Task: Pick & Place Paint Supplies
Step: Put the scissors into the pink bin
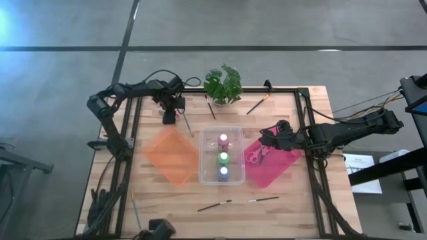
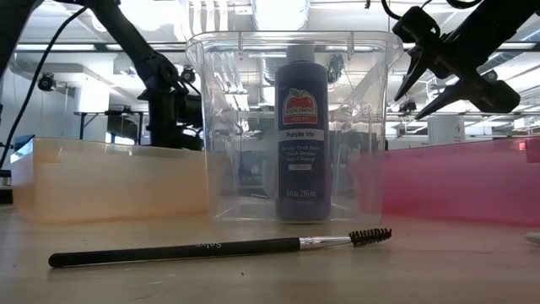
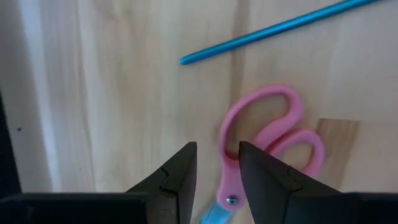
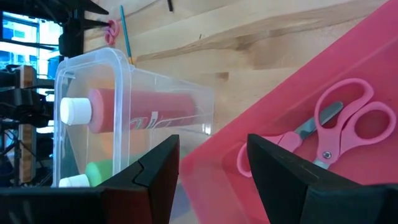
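Your left gripper (image 3: 216, 180) hangs over the pink scissors (image 3: 264, 146) on the surface, jaws spread astride the pivot, handles running lengthwise ahead; drop straight down.

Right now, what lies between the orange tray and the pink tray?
In the high view, the clear bin with three paint bottles sits between the orange tray and the pink tray.

Three paint bottles (image 1: 223, 158) stand in a row in the clear bin; pink-handled scissors (image 1: 255, 155) lie in the pink tray; brushes (image 1: 214, 205) are scattered near the tabletop's edges.
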Controlling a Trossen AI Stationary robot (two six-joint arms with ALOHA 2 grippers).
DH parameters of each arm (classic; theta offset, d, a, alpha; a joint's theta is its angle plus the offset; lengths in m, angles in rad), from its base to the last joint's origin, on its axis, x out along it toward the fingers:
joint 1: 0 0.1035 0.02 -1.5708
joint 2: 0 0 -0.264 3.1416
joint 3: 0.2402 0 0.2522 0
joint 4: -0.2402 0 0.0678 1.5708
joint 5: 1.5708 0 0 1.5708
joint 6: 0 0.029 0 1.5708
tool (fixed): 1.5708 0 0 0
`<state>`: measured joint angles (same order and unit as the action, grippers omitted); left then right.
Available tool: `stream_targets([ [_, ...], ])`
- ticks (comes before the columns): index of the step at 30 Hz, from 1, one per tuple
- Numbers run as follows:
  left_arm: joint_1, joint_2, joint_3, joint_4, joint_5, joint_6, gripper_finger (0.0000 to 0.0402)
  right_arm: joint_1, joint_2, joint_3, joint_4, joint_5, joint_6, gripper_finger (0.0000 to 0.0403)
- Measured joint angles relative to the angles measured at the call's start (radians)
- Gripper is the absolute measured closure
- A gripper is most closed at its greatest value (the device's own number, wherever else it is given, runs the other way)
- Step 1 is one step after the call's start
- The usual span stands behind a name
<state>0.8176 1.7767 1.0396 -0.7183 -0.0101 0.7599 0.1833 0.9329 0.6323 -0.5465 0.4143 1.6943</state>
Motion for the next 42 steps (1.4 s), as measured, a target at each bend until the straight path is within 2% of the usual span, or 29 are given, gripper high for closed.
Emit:
stream_targets([
  [13, 0.012, 0.077, 0.009, 0.019, -0.018, -0.013, 0.0283, 0.007, 0.000, 0.000, 0.005, -0.027, 0.032, 0.0219],
  [15, 0.012, 0.079, 0.012, 0.014, -0.029, -0.039, 0.0302, 0.009, 0.000, 0.000, 0.006, -0.029, 0.034, 0.0219],
  [19, 0.013, 0.080, 0.014, -0.011, -0.020, -0.125, 0.0382, 0.009, 0.000, 0.000, 0.008, -0.030, 0.040, 0.0219],
  [26, 0.018, 0.033, 0.024, -0.048, 0.042, -0.279, 0.0397, 0.009, 0.000, 0.000, 0.008, -0.027, 0.035, 0.0219],
  [30, 0.019, -0.108, 0.088, -0.068, 0.123, -0.315, 0.0399, 0.009, 0.000, 0.000, 0.018, -0.026, 0.026, 0.0219],
  [34, 0.021, -0.233, 0.149, -0.157, 0.206, -0.362, 0.0400, 0.009, 0.000, 0.000, 0.049, -0.022, -0.010, 0.0219],
  [35, 0.021, -0.270, 0.166, -0.161, 0.257, -0.386, 0.0400, 0.009, 0.000, 0.000, 0.060, -0.021, -0.022, 0.0219],
  [39, -0.003, -0.413, 0.199, -0.147, 0.566, -0.521, 0.0400, 0.009, -0.001, 0.000, 0.087, -0.020, -0.085, 0.0219],
  [42, -0.097, -0.509, 0.200, -0.069, 0.646, -0.648, 0.0400, 0.009, -0.009, 0.000, 0.090, -0.019, -0.110, 0.0219],
])
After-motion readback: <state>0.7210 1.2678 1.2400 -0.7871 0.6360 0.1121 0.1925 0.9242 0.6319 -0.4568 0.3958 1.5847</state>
